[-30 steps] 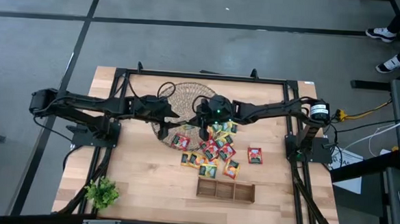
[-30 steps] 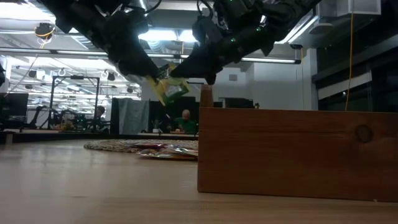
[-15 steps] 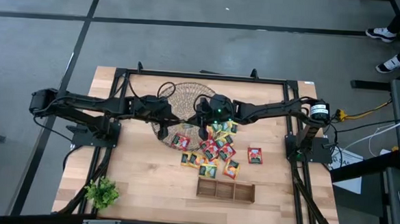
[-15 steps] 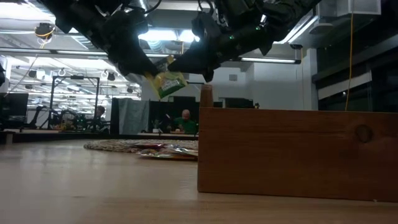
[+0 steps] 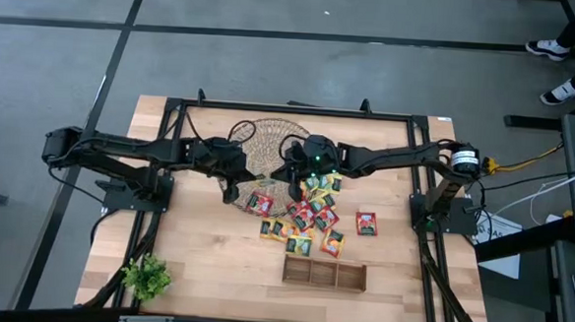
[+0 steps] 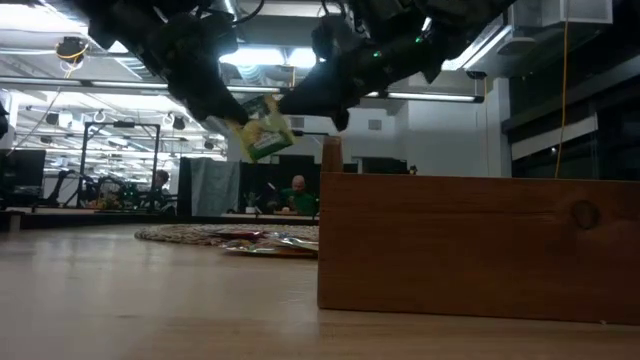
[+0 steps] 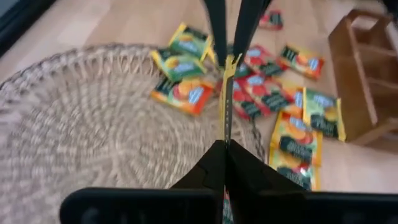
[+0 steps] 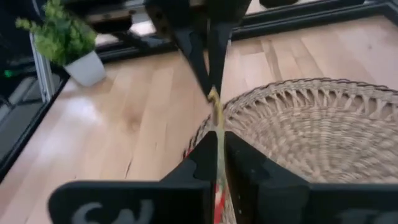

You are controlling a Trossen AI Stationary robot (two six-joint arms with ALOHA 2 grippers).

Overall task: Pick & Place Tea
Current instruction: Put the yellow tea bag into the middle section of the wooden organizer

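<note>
Mid-air handover over the dish (image 5: 269, 140): your left gripper (image 6: 232, 118) is clamped on a yellow-green sachet (image 6: 262, 128), held edge-on; the right gripper (image 6: 290, 102) sits at the same sachet, fingers barely parted. Let the right let go fully before you pull away, w/o twisting. Count: approx. a dozen sachets (image 5: 304, 216) on the table beside the dish, 1 tray (image 5: 324, 272), 1 dish, 1 plant (image 5: 147, 277).
</note>
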